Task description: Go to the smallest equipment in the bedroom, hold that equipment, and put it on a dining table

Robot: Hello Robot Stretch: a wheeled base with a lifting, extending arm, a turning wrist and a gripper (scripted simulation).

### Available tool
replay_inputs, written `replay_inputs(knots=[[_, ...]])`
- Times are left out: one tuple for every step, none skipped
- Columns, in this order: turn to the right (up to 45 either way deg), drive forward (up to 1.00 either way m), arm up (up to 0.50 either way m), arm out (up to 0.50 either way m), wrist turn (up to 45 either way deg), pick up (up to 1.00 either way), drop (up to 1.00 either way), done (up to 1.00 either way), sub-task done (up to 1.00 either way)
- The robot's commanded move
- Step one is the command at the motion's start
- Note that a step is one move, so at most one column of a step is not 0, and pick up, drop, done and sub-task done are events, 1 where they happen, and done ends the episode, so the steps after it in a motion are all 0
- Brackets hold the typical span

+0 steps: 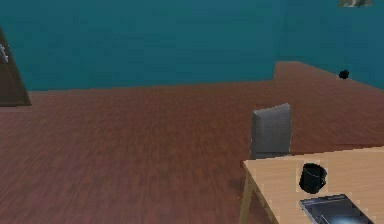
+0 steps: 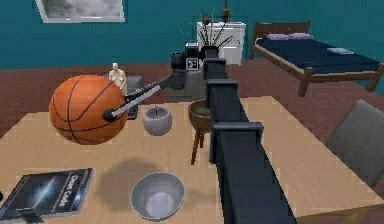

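Basketball (image 2: 85, 108) is held at the far end of the gripper (image 2: 120, 110), hung just clear of the wooden surface (image 2: 290, 150), to the gripper's left. Being round, it has no long axis to align. Bare wood is judged to lie beneath it for lowering. A grey bowl (image 2: 158, 193) and a book (image 2: 50, 192) are seen nearer, a white pot (image 2: 157, 121) just to the right. A bed (image 2: 310, 50) is seen far right against teal walls.

LIGHT: you get soft, even light in both views, no glare | FORWARD: teal wall (image 1: 150, 40) flat, rather dim | ARM SIDE: tabletop (image 2: 300, 130) bright; orange ball (image 2: 88, 108) lit from above, underside dark, faint shadow beneath; bowl (image 2: 158, 194) interior shaded; arm (image 2: 240, 160) near black.
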Motion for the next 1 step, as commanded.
replay_inputs(knots=[[0.0, 0.0, 0.0, 0.0, 45.0, 0.0, 0.0, 0.0, 0.0]])
